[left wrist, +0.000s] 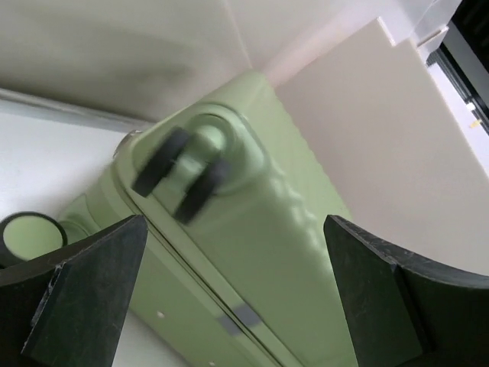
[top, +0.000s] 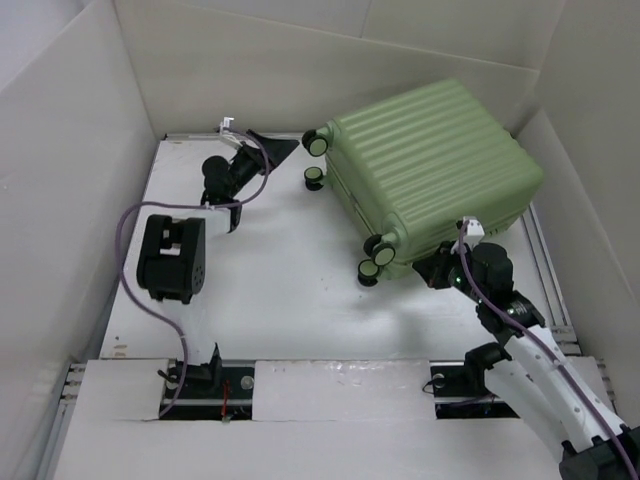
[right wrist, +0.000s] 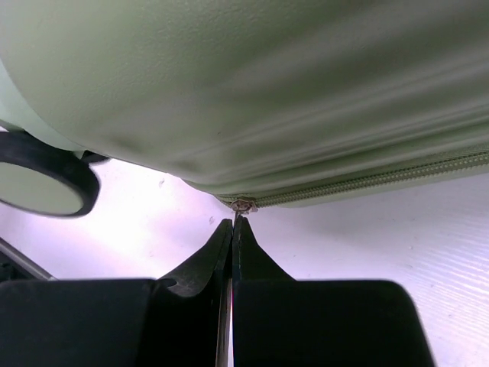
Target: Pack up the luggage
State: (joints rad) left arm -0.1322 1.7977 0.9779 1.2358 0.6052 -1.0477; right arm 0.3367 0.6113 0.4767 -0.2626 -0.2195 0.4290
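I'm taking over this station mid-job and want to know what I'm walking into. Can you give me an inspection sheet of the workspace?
Surface: white table, flat, with the suitcase resting on it.
Job's things: large pale green ribbed hard-shell suitcase at the far right, closed, lying on a broad side, its black-and-green caster wheels facing left.
Clutter: nothing seen.
Grippers: left gripper wide open, empty, facing the wheel end. Right gripper shut, tips at the zipper pull; whether it pinches the pull is unclear.
Cables: purple cable looping beside the left arm; second purple cable along the right arm.
Surroundings: pale panel walls on three sides.
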